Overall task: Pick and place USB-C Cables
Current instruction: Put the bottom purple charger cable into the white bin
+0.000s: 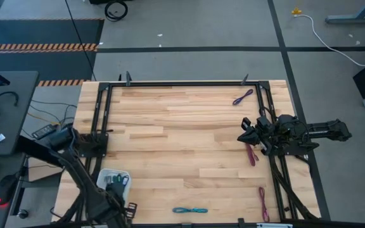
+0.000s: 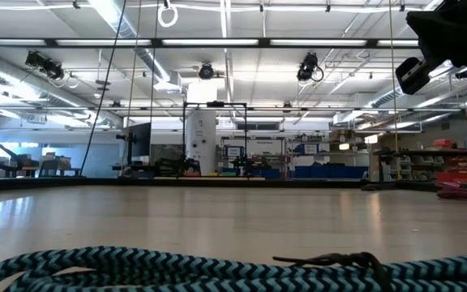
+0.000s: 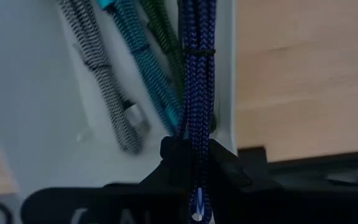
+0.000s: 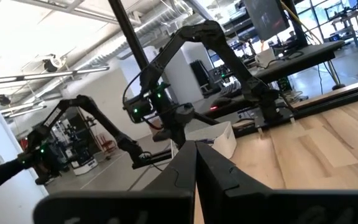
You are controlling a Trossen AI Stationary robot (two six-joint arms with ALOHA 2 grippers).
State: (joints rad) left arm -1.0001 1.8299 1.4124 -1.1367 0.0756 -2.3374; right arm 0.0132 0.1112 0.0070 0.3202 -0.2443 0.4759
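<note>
My left gripper [image 3: 194,163] is shut on a dark blue braided cable bundle [image 3: 197,74] over the white tray [image 1: 104,175] at the table's near left corner. Grey [image 3: 104,93], teal [image 3: 143,68] and green [image 3: 161,37] bundles lie on the tray's floor. On the bare table lie a purple bundle [image 1: 243,96], two magenta ones [image 1: 252,154] [image 1: 263,202] and a teal one [image 1: 190,209], which fills the low view's foreground [image 2: 177,268]. My right gripper [image 4: 195,163] is shut and empty, held above the table near the right edge [image 1: 244,136], beside the upper magenta bundle. My left gripper pinches the dark blue bundle between its two fingers at one end [image 3: 196,140]. The bundle runs straight out from the fingertips, along their line, past a thin black tie [image 3: 197,52], over the tray just inside its wall. Its far end lies outside the frame.
A black frame rail [image 1: 182,83] runs along the table's far edge and down both sides. The tray's wall [image 3: 226,68] stands close beside the held bundle. Bare wood spans the table's middle [image 1: 182,139]. My left arm's base [image 1: 75,142] is at the left edge.
</note>
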